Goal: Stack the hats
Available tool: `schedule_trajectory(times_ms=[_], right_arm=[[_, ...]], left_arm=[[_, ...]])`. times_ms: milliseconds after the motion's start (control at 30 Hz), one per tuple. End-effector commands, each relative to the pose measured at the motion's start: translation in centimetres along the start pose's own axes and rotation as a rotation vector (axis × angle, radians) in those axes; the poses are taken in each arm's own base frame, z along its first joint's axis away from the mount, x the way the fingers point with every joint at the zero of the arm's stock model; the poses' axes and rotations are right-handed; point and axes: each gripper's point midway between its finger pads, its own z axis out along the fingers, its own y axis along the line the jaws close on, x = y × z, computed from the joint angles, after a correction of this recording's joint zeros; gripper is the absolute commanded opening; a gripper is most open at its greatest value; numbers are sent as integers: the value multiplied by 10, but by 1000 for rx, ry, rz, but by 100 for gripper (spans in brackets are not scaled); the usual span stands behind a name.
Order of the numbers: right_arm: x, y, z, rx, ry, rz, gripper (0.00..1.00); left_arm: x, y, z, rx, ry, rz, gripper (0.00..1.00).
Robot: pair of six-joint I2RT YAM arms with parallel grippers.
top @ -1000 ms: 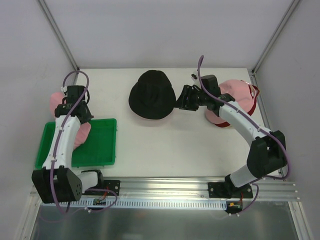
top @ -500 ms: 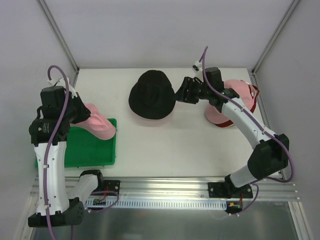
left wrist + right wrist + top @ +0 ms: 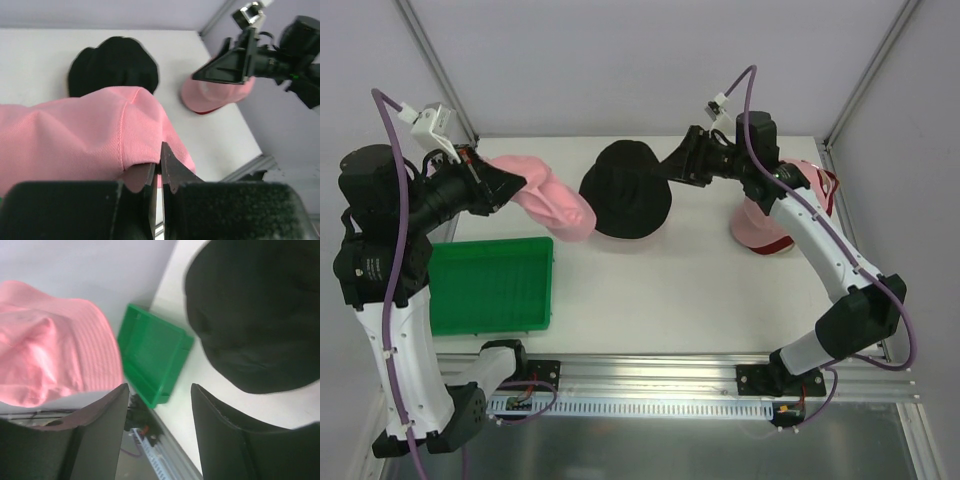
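The left gripper (image 3: 159, 167) is pressed together on the brim edge of a pink bucket hat (image 3: 548, 202), pinching the fabric between its fingertips. In the top view the hat hangs off the gripper in the upper left of the frame, above the tabletop (image 3: 650, 290), its far end reaching to the left edge of the black bucket hat (image 3: 625, 190). Whether the two hats touch cannot be told; in the left wrist view the pink fabric simply covers the near side of the black one.

The black hat lies flat in the upper middle of the top view. The right gripper (image 3: 159, 405) is spread wide with nothing between its fingers. In the top view it hovers at the upper right edge of the black hat, and in its own wrist view the hat fills the upper right corner, outside the fingers.

At the right of the top view a pink cap (image 3: 772, 205) sits on a red cap (image 3: 775, 247), of which only an edge shows. A green tray (image 3: 490, 285) lies at the lower left of the tabletop, below the lifted pink hat.
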Motion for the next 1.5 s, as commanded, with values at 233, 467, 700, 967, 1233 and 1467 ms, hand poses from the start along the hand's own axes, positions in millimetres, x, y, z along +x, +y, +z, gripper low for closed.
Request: schedule_trajectory(times_ms=[233,467,700,967,1233,1467], right_arm=[[-24,104,-18,-408,-27,98,75],[-26,118,-17,-523,-41,296,90],[-24,114,-15,-579,-60,462,93],[-24,124,-17,-684,-46,532,85],[-21,126,-14,-715,-25,557,84],[-11,117,-8,-688,-6,557,82]], left_arm=[[-63,-102,-1,550,-77,88,0],[-79,-129,18,649,-93,111,0],[-83,-137,33,680,-102,103,0],[-75,-129,51,664,-92,90,0],[-74,-126,61,662,-94,89,0],[-75,-128,64,680,-96,97,0]])
